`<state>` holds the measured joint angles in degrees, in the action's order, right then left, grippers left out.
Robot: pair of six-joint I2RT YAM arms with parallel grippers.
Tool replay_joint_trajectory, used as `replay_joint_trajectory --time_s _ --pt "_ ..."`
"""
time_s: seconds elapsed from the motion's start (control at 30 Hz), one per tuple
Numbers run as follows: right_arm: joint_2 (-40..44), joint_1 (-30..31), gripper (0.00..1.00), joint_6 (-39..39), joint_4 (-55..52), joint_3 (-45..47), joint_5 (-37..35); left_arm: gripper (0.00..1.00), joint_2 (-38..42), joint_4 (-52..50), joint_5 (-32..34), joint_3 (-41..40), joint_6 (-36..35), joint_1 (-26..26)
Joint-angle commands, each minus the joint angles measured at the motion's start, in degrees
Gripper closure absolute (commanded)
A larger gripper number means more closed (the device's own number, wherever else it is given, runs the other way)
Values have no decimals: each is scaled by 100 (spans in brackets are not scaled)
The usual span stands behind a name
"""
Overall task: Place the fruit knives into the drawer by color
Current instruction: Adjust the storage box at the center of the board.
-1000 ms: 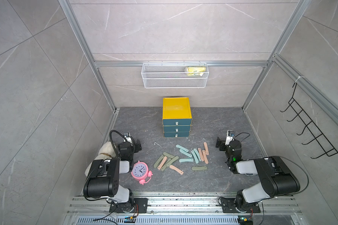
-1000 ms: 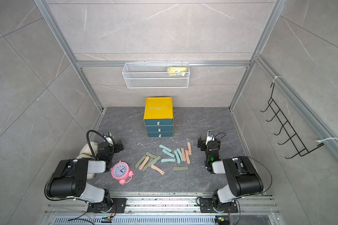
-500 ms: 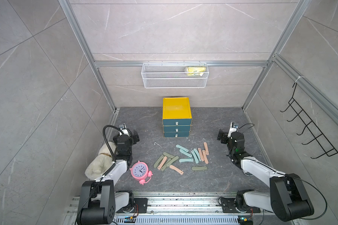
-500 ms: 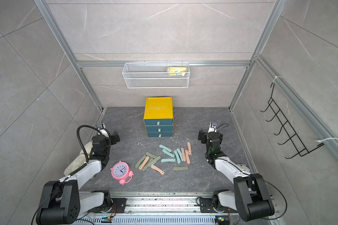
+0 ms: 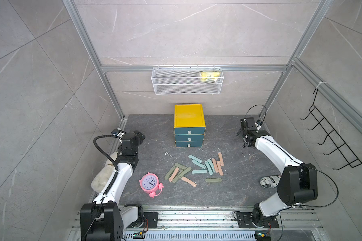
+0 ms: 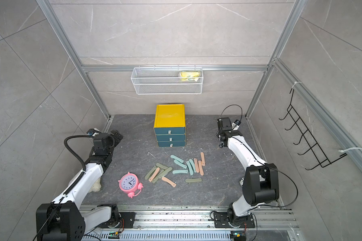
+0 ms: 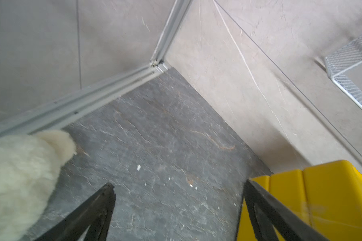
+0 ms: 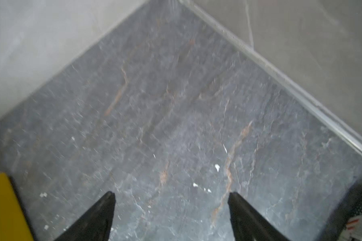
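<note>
Left pincer [image 7: 179, 183] gapes over dark floor [image 7: 165, 135] near grey wall [image 7: 249, 62].

- drawer [image 5: 189, 125]: yellow case, upright; three stacked dark teal fronts with white pulls, all shut.
- fruit knives [image 5: 199, 171]: pink, olive and teal strips, lying flat, scattered just in front of the drawer, several touching.
</note>
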<state>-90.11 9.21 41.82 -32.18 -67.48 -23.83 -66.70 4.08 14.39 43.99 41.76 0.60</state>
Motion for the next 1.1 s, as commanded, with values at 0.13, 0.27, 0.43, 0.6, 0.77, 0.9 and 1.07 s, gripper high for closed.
replay_joint_trajectory --time_s 0.13,0.27,0.43,0.6,0.77,0.9,1.07 --pt "2273 634 16 -607 1935 1768 663 0 235 1070 -1947 -159 387 -8" --pt "2698 642 11 -596 1997 1817 894 0 -60 389 -2389 360 331 110" --pt "1899 663 39 -846 1080 998 1972 1 -224 97 -2772 656 71 435" --pt "2158 922 25 -486 2491 1509 2492 1 -490 -9 -3065 1059 -211 804" --pt "1279 1187 26 -448 2528 631 2939 2 -1163 -580 -3149 1982 -667 1345" --pt "654 1470 24 -232 2683 55 2762 2 -1682 -523 -3490 2492 -822 1598" --pt "-195 1802 19 -111 2168 -1074 2391 7 -1994 -806 -2912 2854 -1045 1821"
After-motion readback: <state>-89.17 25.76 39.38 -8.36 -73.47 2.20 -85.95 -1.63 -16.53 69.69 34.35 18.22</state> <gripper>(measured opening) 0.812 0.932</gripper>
